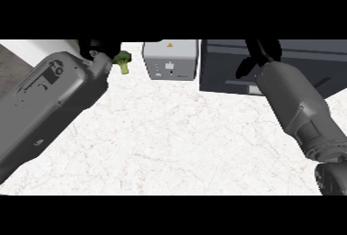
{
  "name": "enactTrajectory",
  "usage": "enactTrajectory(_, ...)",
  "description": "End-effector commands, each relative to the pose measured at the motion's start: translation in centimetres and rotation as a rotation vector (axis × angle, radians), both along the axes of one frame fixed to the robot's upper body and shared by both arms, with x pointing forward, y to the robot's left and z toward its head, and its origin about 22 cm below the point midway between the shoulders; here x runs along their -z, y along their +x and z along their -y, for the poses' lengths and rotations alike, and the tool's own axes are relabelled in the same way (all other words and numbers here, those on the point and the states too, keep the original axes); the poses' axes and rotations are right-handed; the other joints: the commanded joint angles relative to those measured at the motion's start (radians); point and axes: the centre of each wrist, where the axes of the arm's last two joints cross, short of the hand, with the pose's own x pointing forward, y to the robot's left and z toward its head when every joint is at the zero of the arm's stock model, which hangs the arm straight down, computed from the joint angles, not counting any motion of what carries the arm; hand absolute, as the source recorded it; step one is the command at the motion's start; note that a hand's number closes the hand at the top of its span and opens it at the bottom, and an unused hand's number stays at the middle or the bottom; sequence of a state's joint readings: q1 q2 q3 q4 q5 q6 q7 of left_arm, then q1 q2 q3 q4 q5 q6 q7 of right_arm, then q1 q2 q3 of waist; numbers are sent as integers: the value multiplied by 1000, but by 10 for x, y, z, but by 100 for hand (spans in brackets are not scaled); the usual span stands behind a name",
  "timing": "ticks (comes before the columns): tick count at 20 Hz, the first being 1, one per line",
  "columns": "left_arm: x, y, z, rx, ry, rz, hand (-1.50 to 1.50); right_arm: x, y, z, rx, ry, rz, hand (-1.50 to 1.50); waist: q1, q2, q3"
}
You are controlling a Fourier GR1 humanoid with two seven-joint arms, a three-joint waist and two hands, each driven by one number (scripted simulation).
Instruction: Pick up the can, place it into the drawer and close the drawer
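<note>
Black right hand (261, 51) fingers hang relaxed.

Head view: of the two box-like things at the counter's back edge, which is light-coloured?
The small light grey box in the middle, with dark marks on its front. The larger box to its right is dark, and the right hand is over it.

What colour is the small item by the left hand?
Green: the small item shows beside the left hand in the head view.

A white marbled table (169, 137) with faint veins is filling most of the frame. A small grey appliance (170, 60) is sitting at the upper middle, and a dark grey box (318, 64) is occupying the upper right beside it. A brownish floor strip (12, 69) is showing at the upper left.
</note>
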State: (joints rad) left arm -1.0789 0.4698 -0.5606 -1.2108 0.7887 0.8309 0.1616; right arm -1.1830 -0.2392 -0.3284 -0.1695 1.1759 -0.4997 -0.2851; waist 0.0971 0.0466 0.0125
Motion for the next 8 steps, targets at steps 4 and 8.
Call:
enactTrajectory(4,2,0,-14,-26,4,0,-150,-36,11,-24,-66,505,23,-150,3,-17,-7)
enactTrajectory(8,4,-8,-10,-4,7,-13,-150,-33,11,-12,-66,540,20,-150,17,-15,-9)
